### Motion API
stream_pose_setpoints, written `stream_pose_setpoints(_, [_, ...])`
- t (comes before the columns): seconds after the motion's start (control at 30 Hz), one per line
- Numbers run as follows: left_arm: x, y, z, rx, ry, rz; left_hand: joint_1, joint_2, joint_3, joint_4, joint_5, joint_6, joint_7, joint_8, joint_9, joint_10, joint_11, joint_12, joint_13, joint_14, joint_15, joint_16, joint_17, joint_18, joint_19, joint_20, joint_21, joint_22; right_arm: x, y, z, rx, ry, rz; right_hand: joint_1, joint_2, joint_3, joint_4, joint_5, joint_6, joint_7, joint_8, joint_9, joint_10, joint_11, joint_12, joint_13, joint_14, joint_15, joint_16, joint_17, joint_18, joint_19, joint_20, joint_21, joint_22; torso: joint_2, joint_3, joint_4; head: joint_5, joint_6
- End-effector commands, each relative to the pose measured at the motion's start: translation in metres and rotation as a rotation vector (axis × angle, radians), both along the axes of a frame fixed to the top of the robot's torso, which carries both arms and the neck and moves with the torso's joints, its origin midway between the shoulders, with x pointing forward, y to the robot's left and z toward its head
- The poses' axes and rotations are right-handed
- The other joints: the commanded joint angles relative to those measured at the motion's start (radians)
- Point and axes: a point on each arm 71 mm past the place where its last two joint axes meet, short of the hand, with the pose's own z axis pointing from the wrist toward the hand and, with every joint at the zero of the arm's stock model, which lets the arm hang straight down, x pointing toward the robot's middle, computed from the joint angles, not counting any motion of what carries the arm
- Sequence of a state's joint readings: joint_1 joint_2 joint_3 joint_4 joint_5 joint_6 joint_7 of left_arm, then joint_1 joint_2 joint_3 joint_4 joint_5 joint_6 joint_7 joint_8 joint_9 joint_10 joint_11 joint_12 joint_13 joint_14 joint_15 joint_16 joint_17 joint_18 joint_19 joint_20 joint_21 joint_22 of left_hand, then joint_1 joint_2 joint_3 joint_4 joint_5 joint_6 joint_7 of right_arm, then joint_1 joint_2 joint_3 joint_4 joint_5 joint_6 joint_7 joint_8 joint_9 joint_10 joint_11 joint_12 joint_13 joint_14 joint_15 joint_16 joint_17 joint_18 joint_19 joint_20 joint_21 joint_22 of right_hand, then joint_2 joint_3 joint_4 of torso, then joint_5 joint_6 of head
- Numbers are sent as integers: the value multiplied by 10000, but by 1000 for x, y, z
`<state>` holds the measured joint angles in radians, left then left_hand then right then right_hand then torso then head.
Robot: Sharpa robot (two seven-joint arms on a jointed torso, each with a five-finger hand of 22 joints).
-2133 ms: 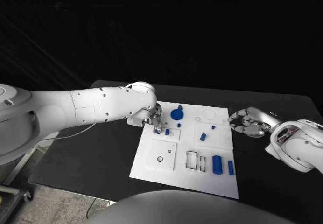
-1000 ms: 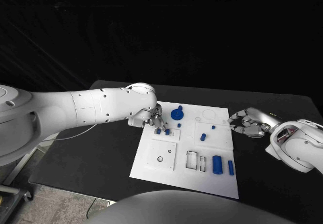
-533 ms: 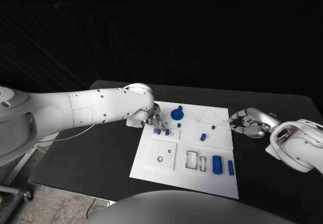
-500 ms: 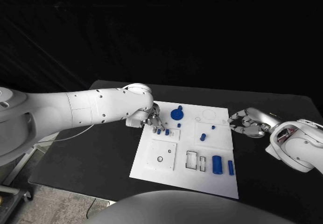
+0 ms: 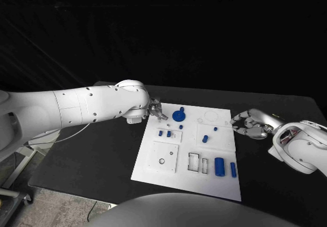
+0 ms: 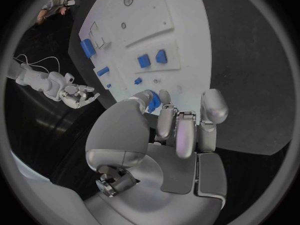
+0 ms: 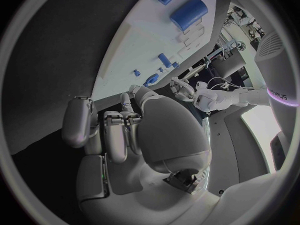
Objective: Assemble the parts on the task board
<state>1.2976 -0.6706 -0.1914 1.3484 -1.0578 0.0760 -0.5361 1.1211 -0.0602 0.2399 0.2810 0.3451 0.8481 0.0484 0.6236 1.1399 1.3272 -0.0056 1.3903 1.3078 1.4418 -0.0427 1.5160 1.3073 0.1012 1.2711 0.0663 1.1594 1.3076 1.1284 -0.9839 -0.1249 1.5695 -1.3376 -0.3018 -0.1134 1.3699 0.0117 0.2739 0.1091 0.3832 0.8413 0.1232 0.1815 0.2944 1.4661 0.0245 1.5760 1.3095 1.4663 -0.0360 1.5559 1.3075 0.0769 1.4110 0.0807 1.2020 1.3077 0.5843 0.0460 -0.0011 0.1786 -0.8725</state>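
The white task board [image 5: 170,175] lies in the middle of the table. Two short blue pegs [image 5: 160,133] [image 5: 169,134] stand in a small square plate near its far left. My left hand [image 5: 157,112] hovers by the board's far left corner, beside a round blue part [image 5: 179,115], and holds nothing; the left wrist view shows its fingers [image 6: 178,132] curled, with that round part [image 6: 152,99] just beyond them. My right hand [image 5: 250,125] sits off the board's right edge, its fingers [image 7: 115,130] curled in on nothing.
A blue peg [image 5: 205,138] and a tiny blue piece [image 5: 215,128] sit mid-board. A thick blue cylinder [image 5: 219,166] and a slim bar [image 5: 233,169] lie near the right front. Rectangular slots [image 5: 198,162] and a square plate with a hole [image 5: 163,156] are in front.
My left hand has moved away from the two short pegs toward the board's far left corner. The pegs stay standing. The right hand has not moved.
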Motion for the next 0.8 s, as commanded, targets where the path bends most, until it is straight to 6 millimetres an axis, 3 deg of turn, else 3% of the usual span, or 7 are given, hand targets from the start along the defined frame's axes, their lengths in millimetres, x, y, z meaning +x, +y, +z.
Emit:
stream_pose_setpoints(0.03, [7,-16,18,-2102,-2391,-1076,559,-103,17,-100,-524,-537,151,-186,-76,-1314,107,-1089,-537,-546,83,-286,477,34,-278,63,-277,1224,0,0,0,9,-37,84,45,-24,44,0,56,69,17,27,-11,1047,78,-52,2613,954,60,-69,2505,53,-73,-28,-29,1542,12,-3,-6,-41,-2])
stream_pose_setpoints(0.1, [7,-21,21,-2487,-2998,-1870,1185,-196,161,-49,-971,-975,430,-760,-611,-4343,376,-4245,-3339,-1224,281,-655,-222,32,-488,175,-455,1184,0,0,0,7,-40,76,45,-24,44,0,56,69,17,27,-11,1047,78,-52,2613,954,60,-69,2505,53,-73,-28,-29,1542,9,0,-4,-60,-2])
stream_pose_setpoints(0.13, [6,-23,22,-2571,-3304,-2290,1606,-259,338,-7,-1207,-1181,644,-1401,-1265,-4998,583,-5673,-4443,-1979,525,-1169,-1114,-24,-379,257,-279,1245,-1,-1,0,6,-41,72,45,-24,44,0,56,69,17,27,-11,1047,78,-52,2613,954,60,-69,2505,53,-73,-28,-29,1542,9,0,2,-73,-2])
stream_pose_setpoints(0.23, [4,-29,23,-2422,-4250,-3573,2570,-648,597,-110,-1905,-1337,897,-2613,-2706,-5476,878,-7683,-6034,-2596,774,-1907,-2272,-157,-13,478,235,1403,-1,-1,0,11,-45,74,45,-24,44,0,56,69,17,27,-11,1047,78,-52,2613,954,60,-69,2505,53,-73,-28,-29,1542,17,-7,10,-112,-2])
stream_pose_setpoints(0.3, [2,-32,22,-2019,-4885,-4433,2950,-841,654,-145,-2037,-1487,777,-3167,-3378,-5819,805,-8346,-6608,-2378,592,-1934,-2291,-167,180,480,489,1480,-1,-1,0,24,-49,84,45,-24,44,0,56,69,17,27,-11,1047,78,-52,2613,954,60,-69,2505,53,-73,-28,-29,1542,15,-8,8,-124,-2])
stream_pose_setpoints(0.5, [-5,-44,10,-714,-5959,-6508,3564,-1121,398,-328,-1867,-1439,-109,-3879,-4529,-6519,485,-8889,-7315,-2070,258,-2046,-2648,-294,723,350,1181,1684,-1,0,-1,91,-86,128,44,-28,48,-3,59,70,18,28,-12,1047,80,-52,2613,961,62,-52,2515,49,-66,-27,-12,1547,17,-10,7,-124,-2])
stream_pose_setpoints(0.8, [-14,-61,-15,122,-6048,-7898,3791,-1126,296,-439,-1642,-1250,-516,-4112,-5179,-6389,484,-8575,-7445,-1708,237,-1804,-2463,-387,1025,338,1593,1796,-3,-1,0,146,-126,157,42,-36,47,-5,59,70,19,28,-13,1047,81,-52,2613,964,63,-44,2519,46,-63,-26,-4,1549,40,-18,-6,-154,-2])
